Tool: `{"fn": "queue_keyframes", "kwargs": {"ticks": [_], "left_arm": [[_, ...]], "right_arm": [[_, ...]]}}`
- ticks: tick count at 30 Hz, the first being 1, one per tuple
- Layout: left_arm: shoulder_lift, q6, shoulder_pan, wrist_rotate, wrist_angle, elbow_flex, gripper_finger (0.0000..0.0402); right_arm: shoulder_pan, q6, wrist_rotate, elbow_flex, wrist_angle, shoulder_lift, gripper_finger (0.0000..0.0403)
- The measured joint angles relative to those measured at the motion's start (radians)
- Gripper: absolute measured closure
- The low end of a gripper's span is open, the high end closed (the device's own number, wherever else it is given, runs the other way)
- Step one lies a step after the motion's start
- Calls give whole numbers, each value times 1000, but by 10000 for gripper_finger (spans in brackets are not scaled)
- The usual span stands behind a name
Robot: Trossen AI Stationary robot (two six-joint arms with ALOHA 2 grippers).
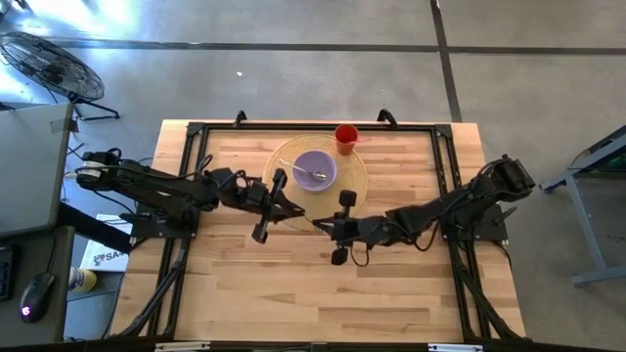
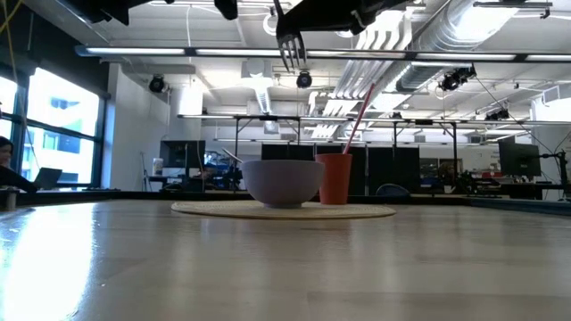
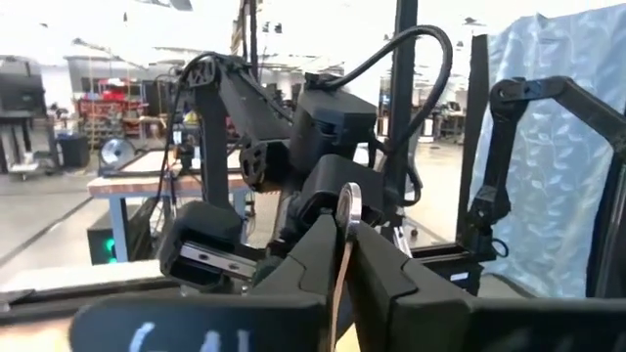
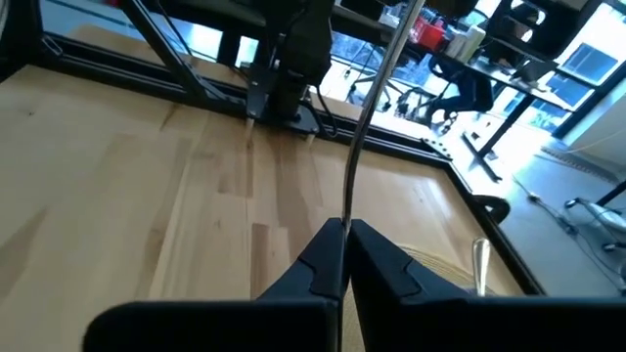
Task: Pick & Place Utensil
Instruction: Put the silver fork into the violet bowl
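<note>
Showing 2 dark arms reaching toward each other over a pale, plank-grained wooden desk (image 1: 245,284), near its middle.

Clenching the left hand (image 3: 344,242) on a flat, rounded metal handle (image 3: 343,207) standing upright between the fingers. Clenching the right hand (image 4: 344,237) on the same thin metal handle (image 4: 367,117) running up from its fingers to the left hand, just beside the mat.

Hanging high above the bowl in the low view: a fork (image 2: 290,49) with tines pointing down, gripped from above. Judging it to be the utensil both hands are holding, though not being able to confirm that from this view.

Sitting at the far side of the desk: a round, flat woven mat (image 1: 357,186), carrying a smooth, rounded lavender bowl (image 1: 328,161) with 1 shiny spoon (image 1: 311,174) lying inside, and an orange-red cup (image 1: 345,137) holding a slim pink straw (image 2: 357,111).

Judging progress: picking up appearing done, with the fork lifted clear of the desk. Remaining: lowering and letting go, probably into the bowl or onto the mat.
</note>
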Motion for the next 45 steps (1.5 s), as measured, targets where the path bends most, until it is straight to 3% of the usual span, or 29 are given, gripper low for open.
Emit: {"fn": "queue_keyframes", "kwargs": {"ticks": [7, 17, 23, 27, 33, 45], "left_arm": [[-1, -72, 19, -60, -42, 0, 396], [-14, -264, 231, -45, -293, 85, 397], [32, -388, 410, -58, -545, 250, 396], [124, -454, 524, 25, -646, 351, 396], [284, -518, 638, 107, -655, 415, 396], [442, -512, 661, 40, -576, 415, 396]], "right_arm": [[10, 4, 35, 0, 0, 0, 365], [101, -67, 331, 0, 45, -19, 242], [104, 32, 297, 0, 17, -21, 204], [104, 116, 248, 0, -55, -21, 199], [106, 190, 248, 0, -114, -21, 198], [106, 252, 211, 0, -176, -21, 198]]}}
